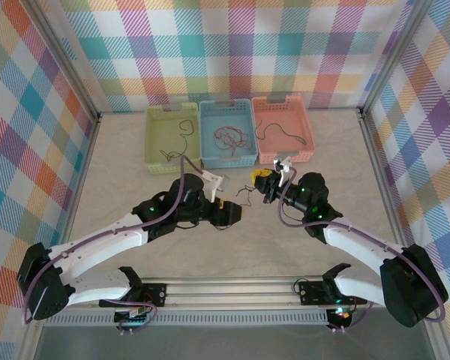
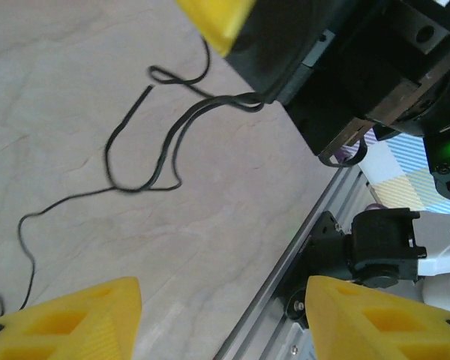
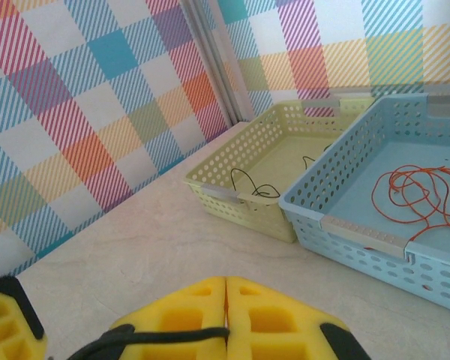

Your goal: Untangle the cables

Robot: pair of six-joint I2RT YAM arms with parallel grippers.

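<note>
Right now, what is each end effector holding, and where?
The right end effector pinches the black cable at a bunched loop; the left end effector is open, empty.

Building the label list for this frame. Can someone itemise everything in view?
yellow-green basket: 1, far side of the table, left of the row
blue basket: 1, middle of the row
pink basket: 1, right of the row
dark cable: at least 1, thin, in the yellow-green basket
red-orange cables: tangled, count unclear, in the blue basket
second dark cable: 1, in the pink basket
loose cable: 1, black, on the table between the grippers
table: 1, pale
walls: plaid, multicoloured
left gripper: yellow fingers, open
right gripper: yellow fingers, shut on the loose cable
</note>
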